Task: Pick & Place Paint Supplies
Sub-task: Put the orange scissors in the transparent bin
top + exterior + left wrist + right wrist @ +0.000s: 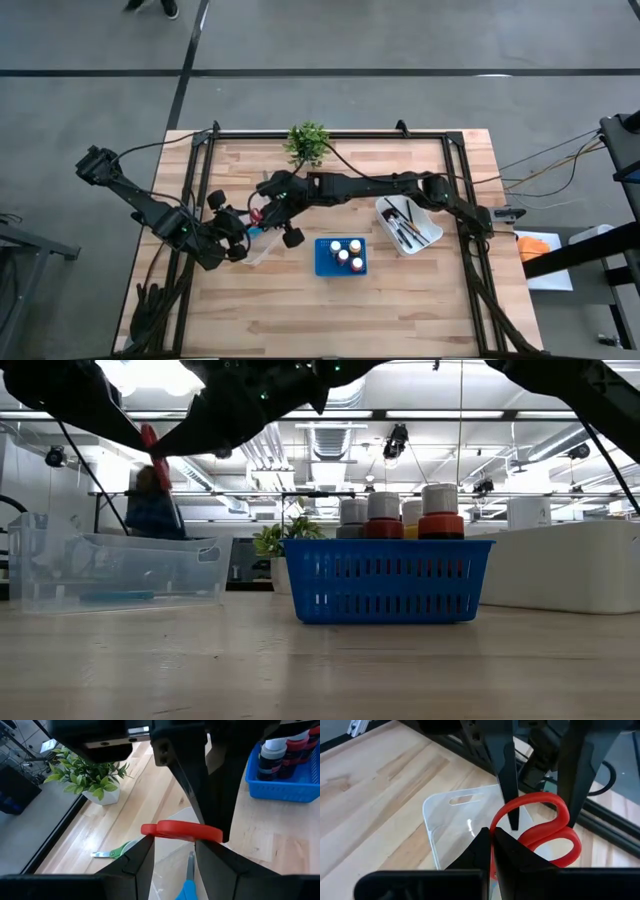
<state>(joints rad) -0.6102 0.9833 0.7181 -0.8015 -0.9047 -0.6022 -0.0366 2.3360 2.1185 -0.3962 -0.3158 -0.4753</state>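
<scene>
Passing red scissors between arms: right gripper clamped on them left of centre in the overhead frame, above the clear bin. I'd seat left gripper, half-spread round the handle, before releasing.

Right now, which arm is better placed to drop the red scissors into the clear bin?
Right, probably: its claw is shut on the red scissors above the clear bin; the left claw straddles them.
</scene>
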